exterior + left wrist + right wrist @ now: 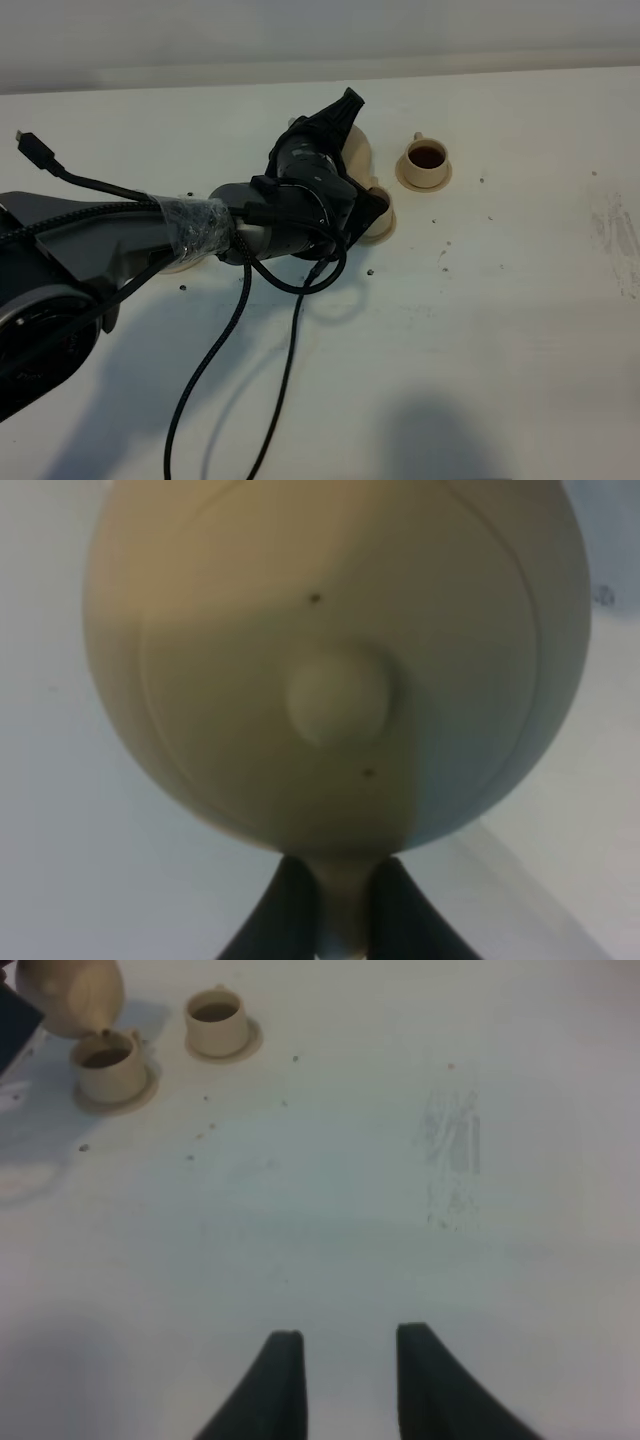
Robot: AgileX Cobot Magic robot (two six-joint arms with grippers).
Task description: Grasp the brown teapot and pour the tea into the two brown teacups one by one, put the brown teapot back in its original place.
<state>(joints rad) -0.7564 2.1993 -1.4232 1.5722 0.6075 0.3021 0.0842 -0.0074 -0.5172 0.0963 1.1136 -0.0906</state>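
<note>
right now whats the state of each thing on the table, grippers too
brown teapot: lifted, lid on, spout over the near teacup
near teacup: upright on its saucer, dark tea inside
far teacup: upright on its saucer, dark tea inside
left gripper: shut on the teapot handle
right gripper: empty, above bare table

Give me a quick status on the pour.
Left gripper shut on brown teapot handle, spout over near teacup. Far teacup holds tea. Right gripper idle, holding nothing. Nothing in the way.
</note>
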